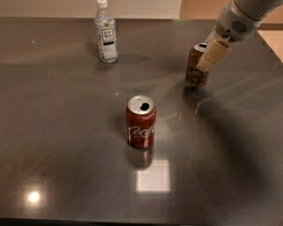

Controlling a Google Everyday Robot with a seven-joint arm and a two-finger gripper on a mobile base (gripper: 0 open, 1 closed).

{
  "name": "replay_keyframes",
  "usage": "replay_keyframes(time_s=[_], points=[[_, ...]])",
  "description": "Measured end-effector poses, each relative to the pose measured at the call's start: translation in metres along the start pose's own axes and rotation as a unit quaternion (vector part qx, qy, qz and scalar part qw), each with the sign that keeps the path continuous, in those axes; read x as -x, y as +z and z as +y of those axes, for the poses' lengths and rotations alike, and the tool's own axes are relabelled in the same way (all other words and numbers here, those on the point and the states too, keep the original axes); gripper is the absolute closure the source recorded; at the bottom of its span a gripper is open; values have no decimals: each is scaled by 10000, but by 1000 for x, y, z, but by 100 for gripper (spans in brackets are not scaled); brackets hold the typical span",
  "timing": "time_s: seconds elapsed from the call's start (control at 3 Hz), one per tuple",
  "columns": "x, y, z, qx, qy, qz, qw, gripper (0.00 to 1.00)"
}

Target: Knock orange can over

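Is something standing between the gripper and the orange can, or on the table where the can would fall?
Nothing visible. The gripper is right at the upper right side of the upright orange can. The red can and the bottle stand far off, to the left in the view.

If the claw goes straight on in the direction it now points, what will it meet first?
Most likely the orange can. The claw points down and to the left at the can's upper right side and overlaps it in the picture. Depth does not show whether they touch.
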State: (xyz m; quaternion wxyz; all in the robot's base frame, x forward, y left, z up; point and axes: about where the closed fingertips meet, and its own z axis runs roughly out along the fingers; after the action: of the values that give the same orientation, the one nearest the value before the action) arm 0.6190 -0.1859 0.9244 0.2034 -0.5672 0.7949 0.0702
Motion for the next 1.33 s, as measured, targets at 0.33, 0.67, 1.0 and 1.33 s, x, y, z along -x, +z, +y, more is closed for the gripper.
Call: replay_keyframes(time_s=[0.33, 0.67, 1.0, 1.33], points=[[-5, -18, 7, -34, -136, 515, 9986, 100], [-10, -31, 10, -129, -313, 1144, 9929, 100], [-13, -34, 8, -203, -442, 1584, 9862, 100], [-15, -26, 5, -197, -616, 1965, 9784, 85]])
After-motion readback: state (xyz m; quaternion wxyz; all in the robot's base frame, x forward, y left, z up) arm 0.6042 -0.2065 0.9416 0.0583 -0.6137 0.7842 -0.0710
